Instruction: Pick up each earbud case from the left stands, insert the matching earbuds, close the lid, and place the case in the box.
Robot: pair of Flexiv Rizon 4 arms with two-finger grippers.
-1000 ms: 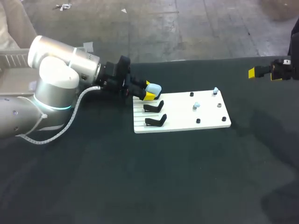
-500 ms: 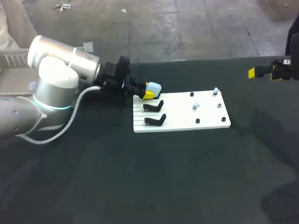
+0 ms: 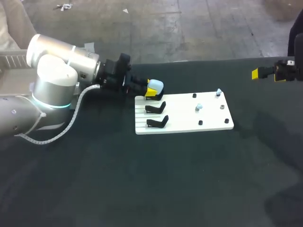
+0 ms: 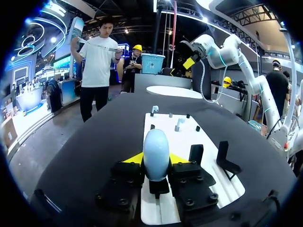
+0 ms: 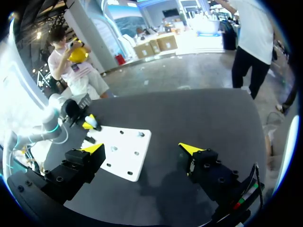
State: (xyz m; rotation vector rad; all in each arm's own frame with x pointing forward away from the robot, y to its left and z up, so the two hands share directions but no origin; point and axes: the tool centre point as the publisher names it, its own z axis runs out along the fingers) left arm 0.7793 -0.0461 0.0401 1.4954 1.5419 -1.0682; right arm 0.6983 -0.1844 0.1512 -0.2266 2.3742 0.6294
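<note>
Left pincer (image 3: pixel 151 92) clenched on the pale blue earbud case (image 3: pixel 155 87), one yellow tip on each flank. The case stands on end at the rear left corner of the white board (image 3: pixel 213 124), above a third stand. The left wrist view shows a black support just under it, but not whether the two touch.

The side grip leaves the rounded top of the case free — probably so the lid can be opened for loading.

Two black stands (image 3: pixel 156 108) nearer the camera are vacant. Their tilted arms would present a case at an angle suited to a sideways approach.

On the right half of the board, two pale earbuds (image 3: pixel 199 107) stand upright among small dark pegs (image 3: pixel 200 122), well apart from the case — presumably spaced so each can be taken singly.

Right pincer (image 3: pixel 258 73) hangs released over the far right edge of the dark surface (image 3: pixel 142 189), well clear of the board.
</note>
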